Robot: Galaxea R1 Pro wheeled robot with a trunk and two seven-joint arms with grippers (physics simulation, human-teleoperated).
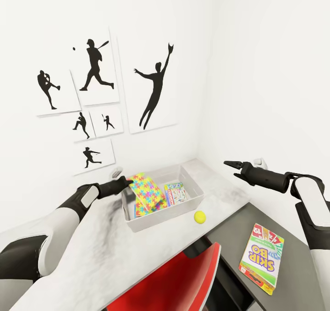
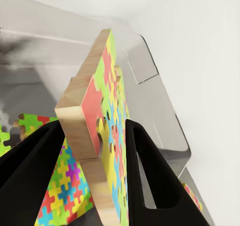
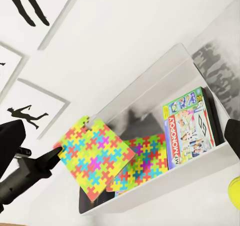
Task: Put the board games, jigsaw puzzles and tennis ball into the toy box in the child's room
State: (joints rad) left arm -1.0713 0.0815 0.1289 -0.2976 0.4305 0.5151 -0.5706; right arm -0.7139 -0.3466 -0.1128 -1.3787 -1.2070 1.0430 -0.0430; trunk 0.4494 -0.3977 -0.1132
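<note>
The light-grey toy box [image 1: 160, 215] stands on the pale table [image 1: 87, 256] in the room's corner. My left gripper [image 1: 124, 182] is shut on a jigsaw puzzle [image 1: 145, 193], holding it tilted on edge over the box's left half; its edge sits between the fingers [image 2: 150, 176]. A second puzzle [image 3: 145, 158] lies flat in the box beneath it. A Monopoly board game [image 1: 175, 193] lies in the box's right half. The tennis ball [image 1: 199, 216] rests on the table just in front of the box. My right gripper [image 1: 230, 168] hovers open to the right of the box.
A Skip-Bo board game [image 1: 262, 257] lies on the lower dark grey cabinet [image 1: 229, 237] at the right. A red chair [image 1: 183, 279] is tucked at the table's front edge. Baseball silhouette pictures [image 1: 96, 68] hang on the white wall behind.
</note>
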